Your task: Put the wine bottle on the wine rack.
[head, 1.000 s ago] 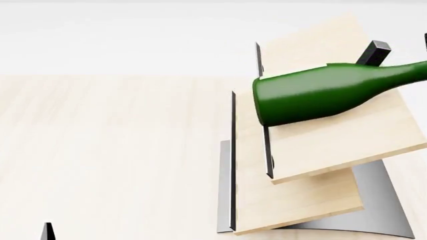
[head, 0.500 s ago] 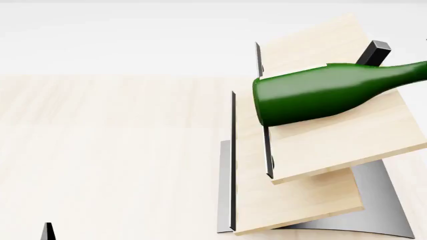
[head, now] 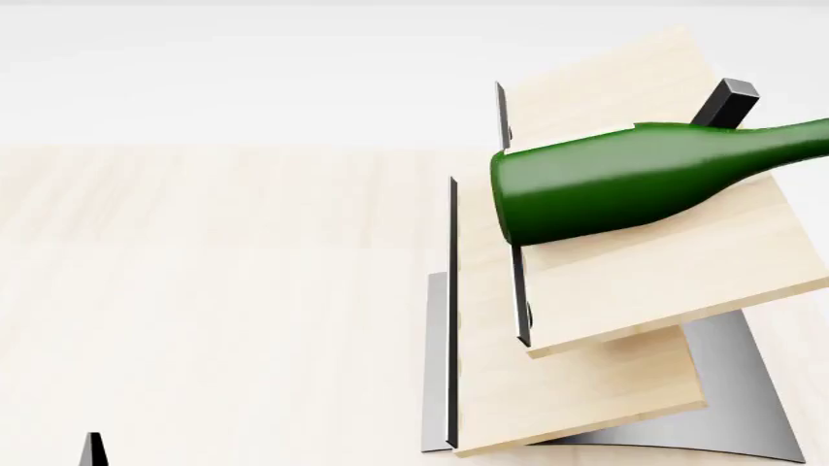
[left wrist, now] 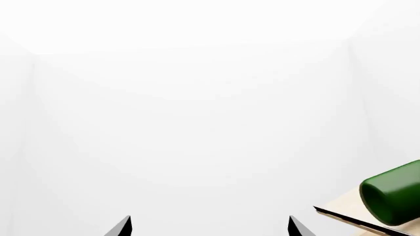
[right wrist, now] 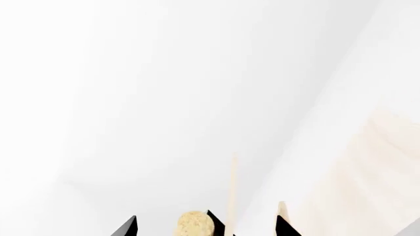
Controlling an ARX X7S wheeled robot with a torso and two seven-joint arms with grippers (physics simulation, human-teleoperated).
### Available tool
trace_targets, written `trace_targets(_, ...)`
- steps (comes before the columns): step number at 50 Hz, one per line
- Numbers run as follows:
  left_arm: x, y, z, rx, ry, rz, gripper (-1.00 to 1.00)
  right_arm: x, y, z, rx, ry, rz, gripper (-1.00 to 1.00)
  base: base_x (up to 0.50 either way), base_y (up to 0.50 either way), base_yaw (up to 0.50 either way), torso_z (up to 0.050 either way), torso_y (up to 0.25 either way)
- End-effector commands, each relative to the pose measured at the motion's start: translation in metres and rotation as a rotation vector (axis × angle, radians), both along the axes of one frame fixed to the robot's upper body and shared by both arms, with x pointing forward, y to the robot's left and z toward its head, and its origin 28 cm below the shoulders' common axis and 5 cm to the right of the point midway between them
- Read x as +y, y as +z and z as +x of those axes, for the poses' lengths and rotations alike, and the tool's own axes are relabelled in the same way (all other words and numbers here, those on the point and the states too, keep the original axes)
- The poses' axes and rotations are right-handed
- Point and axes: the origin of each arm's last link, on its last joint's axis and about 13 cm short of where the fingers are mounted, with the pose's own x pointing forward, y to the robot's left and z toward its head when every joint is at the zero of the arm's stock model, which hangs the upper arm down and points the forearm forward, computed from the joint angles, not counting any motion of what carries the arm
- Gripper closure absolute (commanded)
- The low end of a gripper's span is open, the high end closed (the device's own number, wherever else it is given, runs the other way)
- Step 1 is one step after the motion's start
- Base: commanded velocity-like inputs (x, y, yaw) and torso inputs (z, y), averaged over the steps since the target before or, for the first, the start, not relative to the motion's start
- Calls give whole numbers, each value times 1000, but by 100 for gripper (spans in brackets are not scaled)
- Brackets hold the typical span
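Note:
The dark-green wine bottle (head: 622,189) lies on its side on the upper slanted board of the wine rack (head: 647,291). Its base points left against the black edge bar and its neck runs off the right edge. In the left wrist view the bottle's base (left wrist: 394,196) shows beside the rack's edge (left wrist: 345,218). My left gripper (left wrist: 210,227) is open and empty, apart from the bottle. In the right wrist view the tan cork (right wrist: 195,224) sits between the spread fingertips of my right gripper (right wrist: 206,227), which is open. The right gripper is out of the head view.
The rack stands on a curved grey metal base (head: 745,388) on a pale wood table (head: 220,291). A lower rack board (head: 583,398) juts toward me. One left fingertip (head: 93,449) shows at the bottom left. A black peg (head: 725,102) stands behind the bottle.

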Motion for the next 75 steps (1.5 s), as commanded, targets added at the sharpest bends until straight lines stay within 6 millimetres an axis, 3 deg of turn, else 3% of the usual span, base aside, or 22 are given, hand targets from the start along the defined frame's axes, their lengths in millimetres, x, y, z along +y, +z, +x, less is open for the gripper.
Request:
trace_targets(1, 0, 0, 0, 0, 0, 1, -100, -8, 2, -21, -41, -61, 12, -100, 0, 0, 0, 0, 0)
trace_targets(7, 0, 0, 0, 1, 0, 1, -100, -4, 8, -31, -76, -165, -90, -100, 0, 0, 0, 0, 0)
trace_targets(17, 0, 0, 0, 0, 1, 2, -100, 19, 26, -49, -125, -354, -424, -100, 0, 0, 0, 0, 0)
trace_targets(25, 0, 0, 0, -1, 2, 2, -100, 31, 37, -62, -220, -352, -513, -100, 0, 0, 0, 0, 0)
trace_targets(32, 0, 1, 0, -2, 3, 2, -100, 39, 36, -63, -288, -452, -719, -100, 0, 0, 0, 0, 0)
trace_targets(41, 0, 0, 0, -2, 1, 3, -100, 59, 43, -81, -437, -498, -930, -100, 0, 0, 0, 0, 0)
trace_targets(44, 0, 1, 0, -3, 2, 1, -100, 64, 43, -87, -498, -423, -903, -100, 0, 0, 0, 0, 0)
trace_targets(59, 0, -1, 0, -1, 2, 4, -100, 76, 56, -105, -580, -413, -940, -100, 0, 0, 0, 0, 0)
trace_targets(70, -1, -1, 0, -1, 2, 5, -100, 89, 85, -162, -774, -460, -948, -100, 0, 0, 0, 0, 0)
trace_targets(75, -1, -1, 0, -1, 0, 6, -100, 93, 93, -178, -827, -454, -942, -100, 0, 0, 0, 0, 0)
